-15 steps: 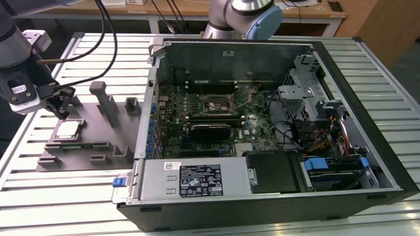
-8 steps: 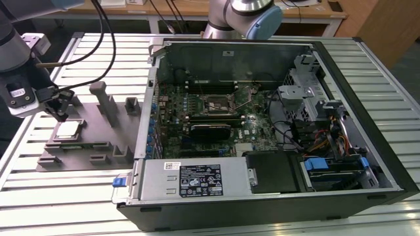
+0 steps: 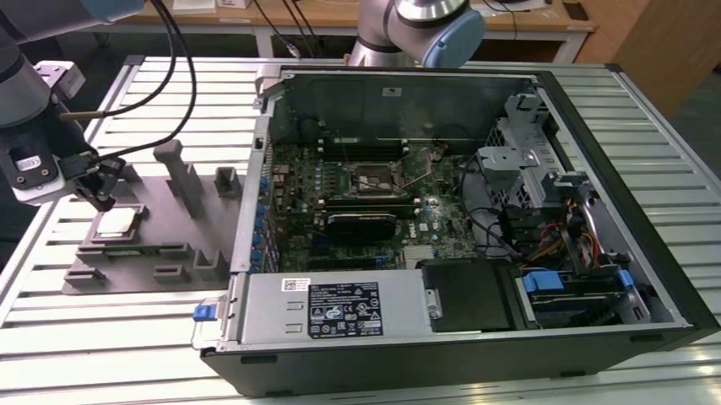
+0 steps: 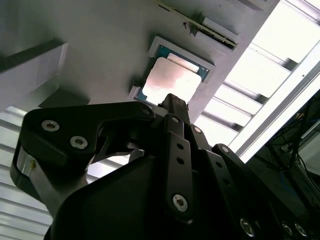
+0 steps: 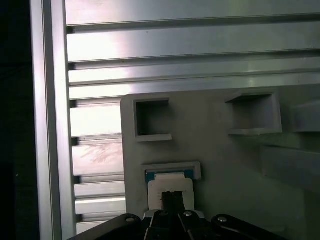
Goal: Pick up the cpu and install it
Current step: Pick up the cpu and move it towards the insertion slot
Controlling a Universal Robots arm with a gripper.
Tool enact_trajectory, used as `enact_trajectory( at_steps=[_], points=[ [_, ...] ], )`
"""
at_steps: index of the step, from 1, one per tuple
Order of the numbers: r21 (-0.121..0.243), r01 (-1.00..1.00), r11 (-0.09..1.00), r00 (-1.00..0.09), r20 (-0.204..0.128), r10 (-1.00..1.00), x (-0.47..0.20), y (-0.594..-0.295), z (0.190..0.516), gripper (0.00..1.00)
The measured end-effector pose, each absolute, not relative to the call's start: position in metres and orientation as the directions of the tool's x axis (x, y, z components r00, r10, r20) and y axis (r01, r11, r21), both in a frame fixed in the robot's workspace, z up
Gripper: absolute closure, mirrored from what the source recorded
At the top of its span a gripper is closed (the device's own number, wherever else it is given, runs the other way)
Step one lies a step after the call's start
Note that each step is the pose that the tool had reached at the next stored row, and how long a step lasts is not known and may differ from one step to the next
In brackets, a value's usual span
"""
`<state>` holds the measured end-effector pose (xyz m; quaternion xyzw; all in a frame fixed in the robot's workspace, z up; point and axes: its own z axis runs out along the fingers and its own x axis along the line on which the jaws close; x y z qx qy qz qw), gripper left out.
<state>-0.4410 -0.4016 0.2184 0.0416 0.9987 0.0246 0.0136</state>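
My gripper (image 3: pixel 101 196) hangs closed and empty just above the cpu (image 3: pixel 117 223), which lies in its pocket near the grey tray (image 3: pixel 147 270) edge (exterior view's left). Pickup and installing into the computer (image 3: pixel 451 337) both remain, I judge.

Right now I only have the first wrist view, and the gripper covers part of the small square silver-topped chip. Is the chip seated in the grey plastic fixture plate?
Observer: Yes. In the second wrist view the small square silver-topped cpu lies flat in a framed recess of the grey fixture plate.
Operator: Gripper height?
Observer: In the exterior view the gripper hangs right over the cpu; I cannot tell whether it touches.
Operator: Where's the target?
Observer: The open black computer case lies at the exterior view's right of the plate, with the socket near the middle of its green motherboard.
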Motion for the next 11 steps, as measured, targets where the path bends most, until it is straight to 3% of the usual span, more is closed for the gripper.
enact_trajectory(
  at_steps=[11],
  points=[
    [0.050, 0.082, 0.995, -0.996, -0.025, 0.084, -0.4429, -0.4052, 0.2121, 0.89]
  ],
)
